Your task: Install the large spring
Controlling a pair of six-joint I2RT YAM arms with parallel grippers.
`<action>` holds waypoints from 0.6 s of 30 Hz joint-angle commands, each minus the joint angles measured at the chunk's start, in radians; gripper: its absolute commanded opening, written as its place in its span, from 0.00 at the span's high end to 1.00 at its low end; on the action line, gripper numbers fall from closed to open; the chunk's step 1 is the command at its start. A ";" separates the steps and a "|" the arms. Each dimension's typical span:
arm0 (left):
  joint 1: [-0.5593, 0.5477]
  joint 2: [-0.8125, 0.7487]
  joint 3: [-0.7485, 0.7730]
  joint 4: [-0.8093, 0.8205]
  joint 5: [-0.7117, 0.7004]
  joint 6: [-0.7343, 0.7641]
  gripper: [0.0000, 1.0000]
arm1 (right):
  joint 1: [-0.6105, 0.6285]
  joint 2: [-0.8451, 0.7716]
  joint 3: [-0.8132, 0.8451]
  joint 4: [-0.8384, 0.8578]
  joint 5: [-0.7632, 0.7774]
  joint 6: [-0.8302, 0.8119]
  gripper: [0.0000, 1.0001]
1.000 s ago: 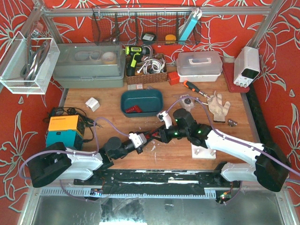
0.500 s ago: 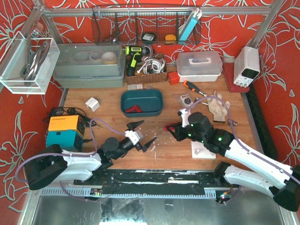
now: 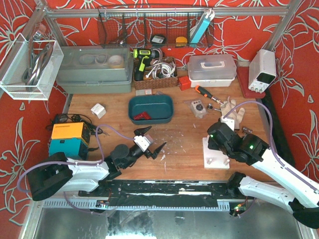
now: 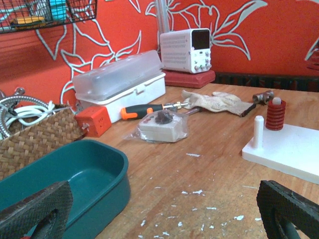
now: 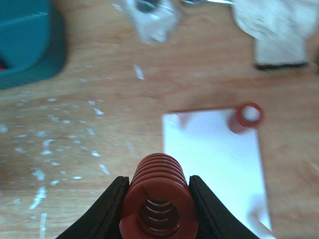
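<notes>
The large spring [image 5: 158, 196], a thick red coil, sits end-on between the black fingers of my right gripper [image 5: 156, 185], which is shut on it. Below it lies the white base plate [image 5: 214, 159], with a small red spring [image 5: 246, 117] on a peg at its far corner. From above, the right gripper [image 3: 218, 141] hangs over the plate's [image 3: 215, 158] far end. My left gripper [image 3: 151, 140] is wide open and holds nothing, left of the table's middle. Its view shows the plate [image 4: 284, 149], the small red spring [image 4: 275, 114] and a bare white peg [image 4: 258, 132].
A teal tray [image 3: 150, 108] sits behind the left gripper. A bagged socket [image 3: 198, 107], a screwdriver [image 3: 205, 92] and a glove [image 3: 233, 110] lie at the back right. An orange and teal box [image 3: 69, 139] stands at the left edge. White flecks litter the wood.
Both grippers met at the table's middle on the spring. My left gripper opened and drew back slightly. The right arm carried the spring rightward to above the white plate.
</notes>
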State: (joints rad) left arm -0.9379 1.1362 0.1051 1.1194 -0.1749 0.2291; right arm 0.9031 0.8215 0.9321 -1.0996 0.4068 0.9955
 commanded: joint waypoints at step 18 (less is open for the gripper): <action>-0.002 -0.004 0.046 -0.059 -0.008 0.013 0.00 | -0.149 -0.053 -0.157 -0.223 -0.068 0.303 1.00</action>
State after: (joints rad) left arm -0.9379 1.1362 0.1291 1.0527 -0.1810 0.2283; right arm 0.7906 0.7792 0.7982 -1.3235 0.3920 1.2716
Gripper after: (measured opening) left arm 0.998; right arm 0.315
